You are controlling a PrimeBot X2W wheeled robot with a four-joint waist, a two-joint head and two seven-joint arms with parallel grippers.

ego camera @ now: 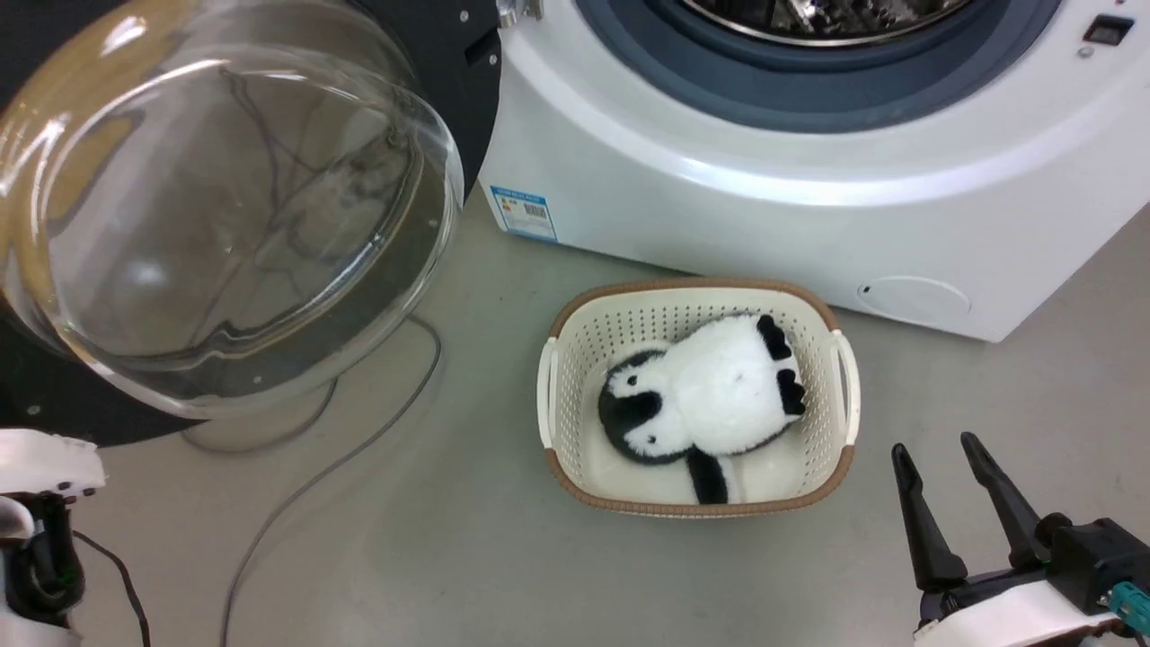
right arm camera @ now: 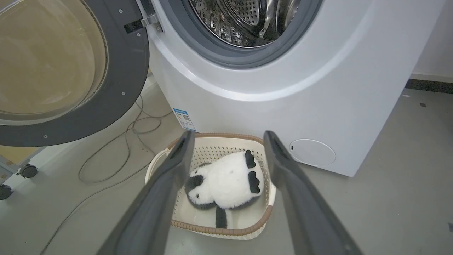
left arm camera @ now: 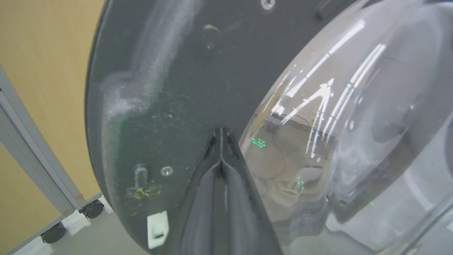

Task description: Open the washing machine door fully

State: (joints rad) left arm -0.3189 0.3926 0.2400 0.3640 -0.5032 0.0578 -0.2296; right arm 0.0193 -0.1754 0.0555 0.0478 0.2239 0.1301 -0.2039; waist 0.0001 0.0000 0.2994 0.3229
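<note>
Left claw [left arm camera: 220, 134] pinched together at door [left arm camera: 166, 88] rim; right claw [ego camera: 934, 447] apart above floor [ego camera: 449, 539].

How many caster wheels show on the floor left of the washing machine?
2: a near caster wheel at the right wrist view's left edge, a far caster wheel beside it; others may be hidden.
</note>
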